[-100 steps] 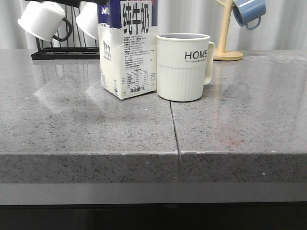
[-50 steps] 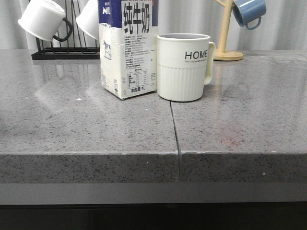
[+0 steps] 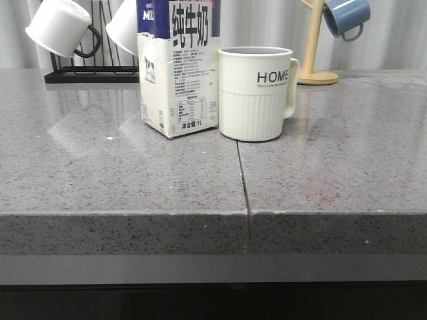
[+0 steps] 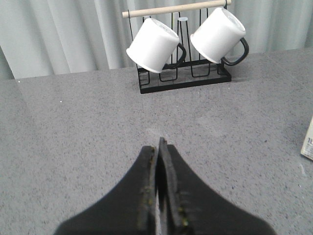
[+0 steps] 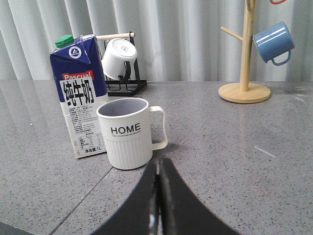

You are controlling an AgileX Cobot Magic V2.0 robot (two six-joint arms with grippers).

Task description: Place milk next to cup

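The milk carton [image 3: 177,67] stands upright on the grey counter, touching or nearly touching the left side of the cream "HOME" cup [image 3: 256,93], whose handle points right. Both show in the right wrist view: the milk [image 5: 80,95] and the cup [image 5: 129,132]. A corner of the milk shows at the edge of the left wrist view [image 4: 308,142]. My left gripper [image 4: 159,144] is shut and empty over bare counter, away from the carton. My right gripper [image 5: 158,164] is shut and empty, well back from the cup. Neither gripper shows in the front view.
A black rack [image 3: 90,73] with two white mugs [image 4: 154,44] stands behind the milk at the back left. A wooden mug tree [image 3: 315,47] with a blue mug [image 3: 347,17] stands at the back right. A seam [image 3: 243,187] runs along the counter toward its front edge.
A dark arm part seen at the top left of the front view earlier has gone out of view. The milk and cup have not moved.
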